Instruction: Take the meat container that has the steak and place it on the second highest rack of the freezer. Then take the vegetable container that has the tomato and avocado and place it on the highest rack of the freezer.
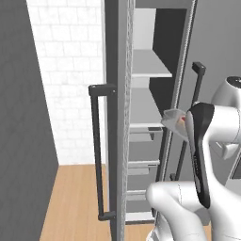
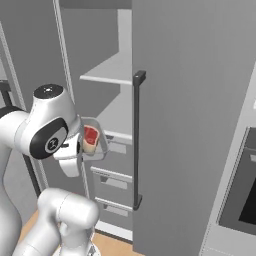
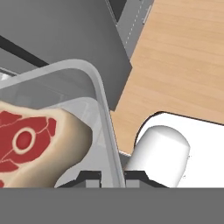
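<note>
My gripper [image 3: 113,178] is shut on the rim of the clear meat container [image 3: 101,109], which holds the steak [image 3: 30,144], red with a tan edge. The container [image 2: 93,141] hangs in the air in front of the open freezer [image 2: 115,100], level with the second highest rack [image 2: 121,116] and just outside its front edge. In the left base view the container [image 1: 173,117] peeks out from behind my arm. The highest rack [image 1: 149,65] sits a shelf above. The vegetable container with the tomato and avocado is out of view.
Grey drawers [image 2: 116,176] fill the freezer below the racks. An open door with a dark bar handle [image 1: 97,155] stands left of the opening, and another panel with a bar handle [image 2: 136,140] stands to its right. The black-windowed oven [image 2: 242,200] is at far right. Below is wooden floor [image 3: 183,57].
</note>
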